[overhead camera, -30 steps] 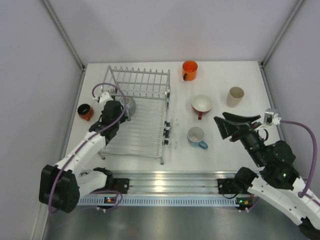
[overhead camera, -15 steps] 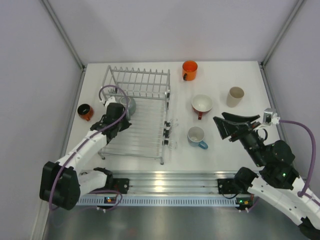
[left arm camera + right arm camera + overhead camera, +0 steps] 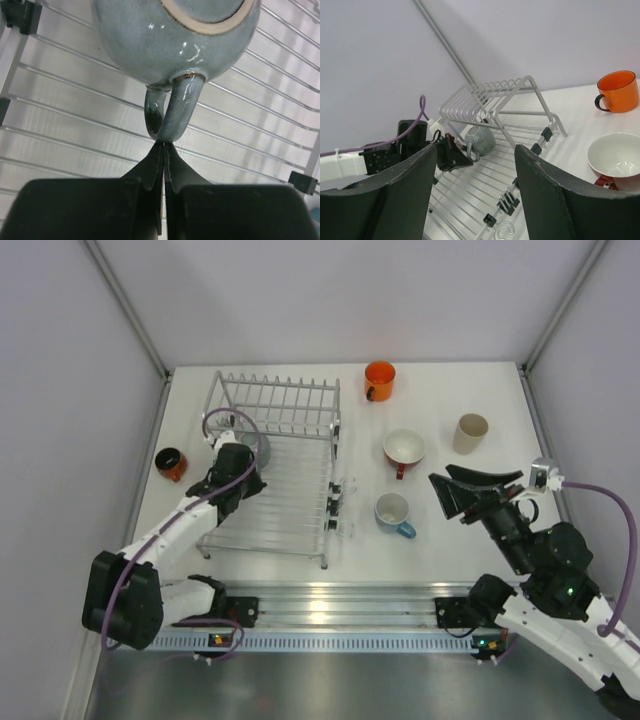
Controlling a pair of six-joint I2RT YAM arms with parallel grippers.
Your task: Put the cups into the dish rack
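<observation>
A grey-blue mug point(image 3: 170, 40) lies on its side on the wires of the dish rack point(image 3: 290, 502), near the rack's back left, handle toward my left gripper point(image 3: 164, 146). That gripper is shut, its tips just touching the handle's outer curve with nothing between them. My right gripper point(image 3: 470, 495) hovers open and empty over the table's right side, looking toward the rack point(image 3: 520, 90). On the table stand an orange mug point(image 3: 380, 380), a red mug with white inside point(image 3: 404, 448), a light blue mug point(image 3: 392, 512) and a beige mug point(image 3: 470, 432). A dark red-orange mug point(image 3: 170, 463) sits left of the rack.
The rack's upright tines point(image 3: 280, 400) run along its far side. Wire hooks and black clips point(image 3: 340, 505) line its right edge, next to the light blue mug. Grey walls close in the table on three sides.
My left gripper has shifted slightly right and nearer the grey-blue mug's handle, its wrist turning and the cable loop moving. The right arm has barely moved.
</observation>
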